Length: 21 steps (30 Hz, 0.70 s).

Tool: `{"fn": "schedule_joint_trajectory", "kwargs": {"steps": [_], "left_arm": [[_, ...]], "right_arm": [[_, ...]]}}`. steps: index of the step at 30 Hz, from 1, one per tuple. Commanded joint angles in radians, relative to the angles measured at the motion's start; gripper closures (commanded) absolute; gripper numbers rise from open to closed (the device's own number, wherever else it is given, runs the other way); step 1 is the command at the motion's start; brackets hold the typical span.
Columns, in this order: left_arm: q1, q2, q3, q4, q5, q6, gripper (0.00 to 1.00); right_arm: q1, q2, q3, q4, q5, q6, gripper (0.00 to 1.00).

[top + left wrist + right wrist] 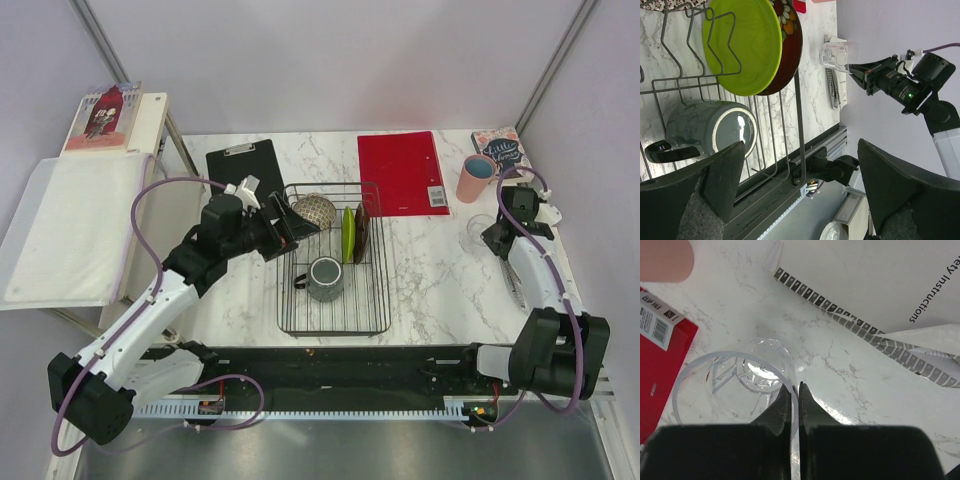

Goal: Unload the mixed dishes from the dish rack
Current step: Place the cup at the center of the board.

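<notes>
The black wire dish rack (334, 320) holds a beige mesh bowl (313, 210), a lime-green plate (348, 233), a dark red patterned plate (361, 231) and a grey mug (326, 278) upside down. My left gripper (296, 229) is open and empty at the rack's left side; its wrist view shows the mug (710, 132) and both plates (742, 45). My right gripper (794, 388) is shut on the rim of the small clear glass (735, 380), which it holds just above the table at the right (481, 230). The pink cup (476, 178) stands behind it.
A black clipboard (244, 168) and a red file folder (403, 170) lie behind the rack. A booklet (500, 146) lies at the far right corner. A patterned strip (840, 320) and an instruction sheet (920, 335) lie by the glass.
</notes>
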State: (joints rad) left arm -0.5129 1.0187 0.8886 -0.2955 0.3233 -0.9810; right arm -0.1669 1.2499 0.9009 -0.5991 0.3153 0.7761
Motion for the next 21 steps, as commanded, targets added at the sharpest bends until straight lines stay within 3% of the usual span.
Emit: {"fn": "schedule_joint_trajectory", "kwargs": {"steps": [1, 7, 18, 20, 21], "left_arm": [[-0.003, -0.002, -0.004, -0.001, -0.009, 0.039, 0.01], [-0.003, -0.019, -0.014, -0.002, 0.000, 0.053, 0.01], [-0.003, -0.039, -0.042, -0.001, -0.010, 0.059, 0.01], [-0.003, -0.037, -0.042, -0.002, -0.009, 0.061, 0.01], [-0.003, -0.035, -0.043, -0.004, -0.010, 0.061, 0.01]], "right_arm": [[-0.025, 0.051, 0.038, 0.108, 0.053, 0.078, 1.00], [-0.028, 0.176, 0.075, 0.142, 0.108, 0.074, 1.00], [-0.028, 0.358, 0.171, 0.180, 0.048, 0.068, 1.00], [-0.028, 0.370, 0.187, 0.167, 0.028, 0.066, 0.94], [-0.026, 0.362, 0.179, 0.167, 0.021, 0.072, 0.85]]}}
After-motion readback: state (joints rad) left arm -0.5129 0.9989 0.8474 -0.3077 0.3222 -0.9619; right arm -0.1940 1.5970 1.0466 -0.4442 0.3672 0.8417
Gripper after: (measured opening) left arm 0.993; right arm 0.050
